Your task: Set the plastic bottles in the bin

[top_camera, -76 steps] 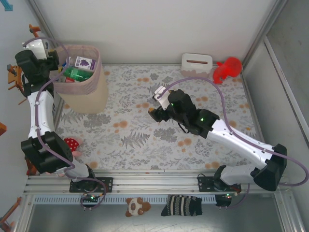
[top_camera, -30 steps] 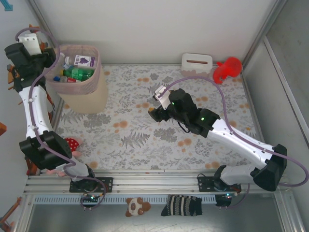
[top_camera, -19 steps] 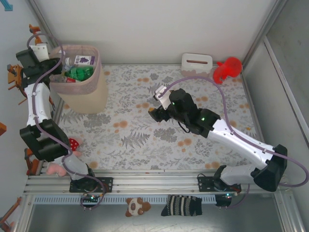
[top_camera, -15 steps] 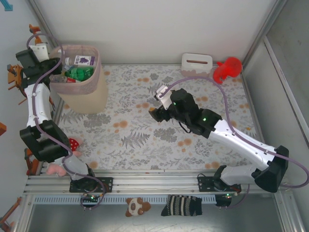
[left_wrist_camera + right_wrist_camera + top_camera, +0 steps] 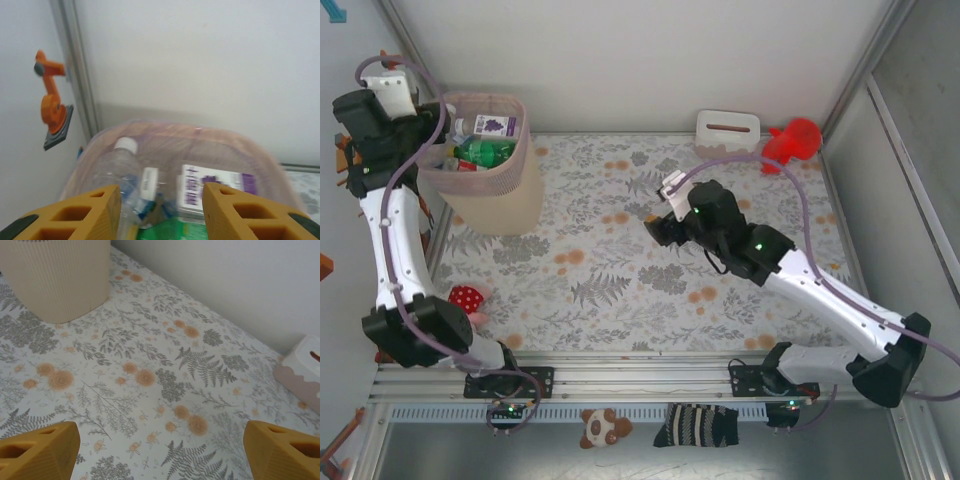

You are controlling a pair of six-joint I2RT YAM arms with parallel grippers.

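We've got loads of open mat point(image 5: 600, 290) mid-table; just the bin point(image 5: 495, 200) far left, plush toy front left, and tissue box point(image 5: 727, 130) and red watering can at the back block things.

The top external camera looks steeply down from above and behind the arm bases, wide enough to take in the whole table point(image 5: 620, 300). The left wrist camera hovers close above the bin point(image 5: 200, 131), tilted toward the back wall. The right wrist camera looks low across the table's middle toward that wall, with the bin's side at its upper left, so all three views share the bin.

Robot lab enclosure, aluminium rail point(image 5: 640, 380), white panels point(image 5: 640, 60)
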